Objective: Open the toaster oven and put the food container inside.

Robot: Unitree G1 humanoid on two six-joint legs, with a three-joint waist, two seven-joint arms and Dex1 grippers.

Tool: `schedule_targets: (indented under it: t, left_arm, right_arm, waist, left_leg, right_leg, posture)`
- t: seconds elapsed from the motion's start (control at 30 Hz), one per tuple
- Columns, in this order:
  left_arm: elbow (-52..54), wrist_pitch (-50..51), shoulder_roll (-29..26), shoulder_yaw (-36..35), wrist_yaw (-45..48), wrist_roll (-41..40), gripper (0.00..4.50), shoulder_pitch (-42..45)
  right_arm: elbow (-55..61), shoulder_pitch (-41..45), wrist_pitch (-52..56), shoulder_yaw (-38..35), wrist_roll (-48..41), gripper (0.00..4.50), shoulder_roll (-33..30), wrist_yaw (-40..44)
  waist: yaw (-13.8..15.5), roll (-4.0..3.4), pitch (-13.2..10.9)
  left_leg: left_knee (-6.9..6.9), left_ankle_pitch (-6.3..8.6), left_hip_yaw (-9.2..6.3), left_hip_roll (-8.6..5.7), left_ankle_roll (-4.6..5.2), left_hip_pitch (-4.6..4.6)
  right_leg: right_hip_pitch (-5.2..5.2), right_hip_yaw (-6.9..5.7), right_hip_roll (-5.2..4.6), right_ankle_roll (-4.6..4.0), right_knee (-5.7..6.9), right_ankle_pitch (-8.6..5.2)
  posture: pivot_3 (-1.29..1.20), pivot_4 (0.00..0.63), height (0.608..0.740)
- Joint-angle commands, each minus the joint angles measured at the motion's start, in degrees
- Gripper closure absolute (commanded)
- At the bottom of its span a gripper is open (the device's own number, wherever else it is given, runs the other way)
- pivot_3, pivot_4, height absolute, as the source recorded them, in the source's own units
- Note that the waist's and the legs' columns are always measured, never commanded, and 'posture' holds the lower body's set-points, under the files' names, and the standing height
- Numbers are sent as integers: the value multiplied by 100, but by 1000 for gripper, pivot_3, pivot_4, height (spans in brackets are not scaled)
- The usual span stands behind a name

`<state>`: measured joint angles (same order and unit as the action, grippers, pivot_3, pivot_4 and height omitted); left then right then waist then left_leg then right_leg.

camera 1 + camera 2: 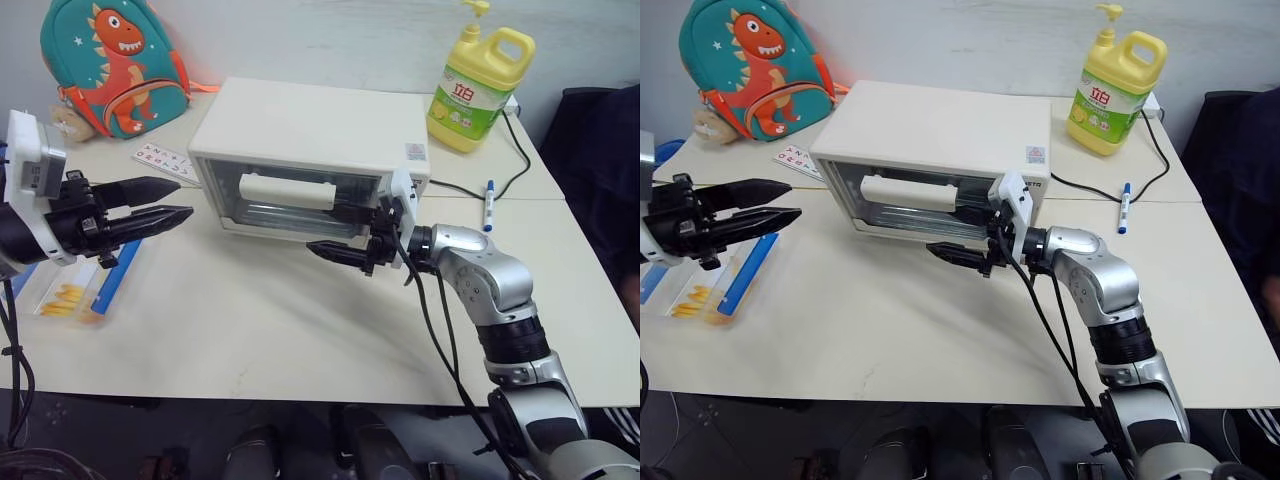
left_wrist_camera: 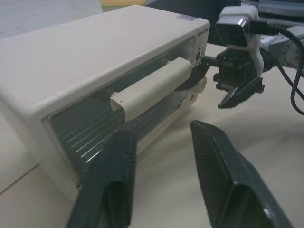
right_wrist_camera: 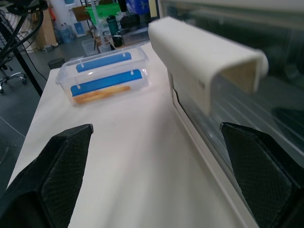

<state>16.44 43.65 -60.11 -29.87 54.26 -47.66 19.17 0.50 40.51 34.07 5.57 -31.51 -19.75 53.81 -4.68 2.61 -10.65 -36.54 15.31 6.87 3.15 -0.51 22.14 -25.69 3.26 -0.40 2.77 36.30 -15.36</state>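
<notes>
Cream-white and boxy, the toaster oven sits toward the back of the pale table with its glass door closed and the white bar handle across the front. Right gripper hovers just in front of the oven's lower right corner, pointing across the door toward the robot's left, its black fingers spread wide with nothing between them; in the right wrist view the handle stands in the gap between the two fingers. Left gripper hangs above the table to the left of the oven, well apart from it, aimed at the door, its fingers parted and holding nothing. Below that arm, near the table's left edge, lies the food container, a clear box with blue side clips and yellow strips inside. Behind the oven stand a teal dinosaur backpack and a yellow detergent bottle
</notes>
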Motion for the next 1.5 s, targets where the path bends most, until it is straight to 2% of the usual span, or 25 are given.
schedule_targets:
  t: [0.03,0.3,0.53,0.63,1.0,1.13,1.3,1.5]
  left_arm:
    - [150,-131,-85,-223,-149,121,1490,-14]
    - [-406,-544,210,483,-545,626,1490,637]
    - [-1306,-751,343,1331,-459,1118,3591,1815]
    - [-1720,-1138,378,2060,-127,1726,4485,2094]
    - [-1998,-1342,388,2384,958,1872,4485,2213]
    - [-2037,-1570,412,2714,1132,2288,4485,2013]
    - [-1832,-1672,475,2768,1219,2406,4485,1650]
    - [-1386,-1778,398,2671,1137,2535,4485,786]
  right_arm:
    - [382,114,193,-204,-502,0,-12,312]
    - [1007,-259,433,260,-648,0,-406,1070]
    - [985,-450,322,449,-456,0,-464,1098]
    - [1121,-535,345,467,-488,0,-394,973]
    - [1288,-728,414,405,-497,0,-291,660]
    - [1616,-1141,320,242,-317,0,-849,725]
    - [2159,-1942,364,-504,-594,0,-2047,1163]
    - [2467,-2278,733,-1496,-1402,0,-2994,1533]
  waist:
    - [12,0,0]
    - [21,0,0]
    - [-23,1,1]
    - [-17,1,1]
    - [-22,2,1]
    - [19,1,1]
    - [127,2,1]
    - [122,3,1]
  left_leg:
    - [0,0,0,0,0,2]
    - [5,7,1,1,2,7]
    - [5,10,7,1,3,7]
    - [5,11,13,1,1,2]
    - [-15,11,18,13,-2,4]
    - [-45,19,15,20,-4,8]
    - [-59,27,14,14,12,16]
    - [-56,30,15,19,15,5]
  right_leg:
    - [0,-1,-1,0,-3,0]
    - [-1,-3,1,0,-18,0]
    - [0,0,9,3,-22,2]
    - [0,1,10,4,-20,2]
    - [-9,7,21,-3,12,-2]
    - [-8,6,23,-8,24,-6]
    - [-7,5,16,-2,21,-8]
    - [-2,12,20,-3,21,-10]
  posture:
    - [0,150,740]
    - [0,150,740]
    - [0,150,740]
    - [0,150,740]
    - [0,150,740]
    - [0,150,740]
    - [0,150,740]
    - [0,150,740]
